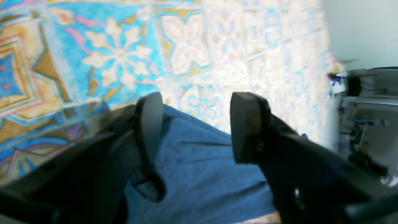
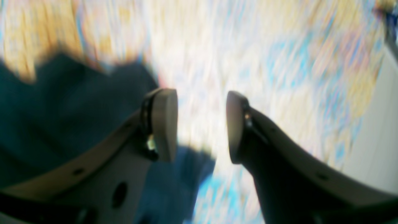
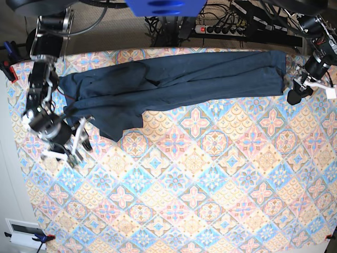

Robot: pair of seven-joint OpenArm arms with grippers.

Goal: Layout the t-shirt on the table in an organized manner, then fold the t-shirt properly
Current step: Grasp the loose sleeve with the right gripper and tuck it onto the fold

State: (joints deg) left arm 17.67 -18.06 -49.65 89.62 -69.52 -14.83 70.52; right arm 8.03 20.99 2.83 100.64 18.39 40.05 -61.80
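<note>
The dark navy t-shirt [image 3: 174, 79] lies stretched in a long band across the far part of the table [image 3: 200, 200], bunched and creased at its left end. My left gripper [image 3: 296, 94] hovers open at the shirt's right end. In the left wrist view its black fingers [image 1: 149, 124] straddle blue fabric [image 1: 199, 168] without pinching it. My right gripper [image 3: 73, 147] is off the shirt's lower left corner. Its jaws stand open in the blurred right wrist view [image 2: 200, 124] with nothing between them, and the shirt [image 2: 62, 109] lies to their left.
A power strip and cables [image 3: 221, 26] run behind the far table edge. A red clamp [image 3: 8, 68] sits at the far left corner, and a white device [image 3: 21, 232] lies off the near left corner. Shelving with equipment [image 1: 367, 102] stands beyond the table's edge.
</note>
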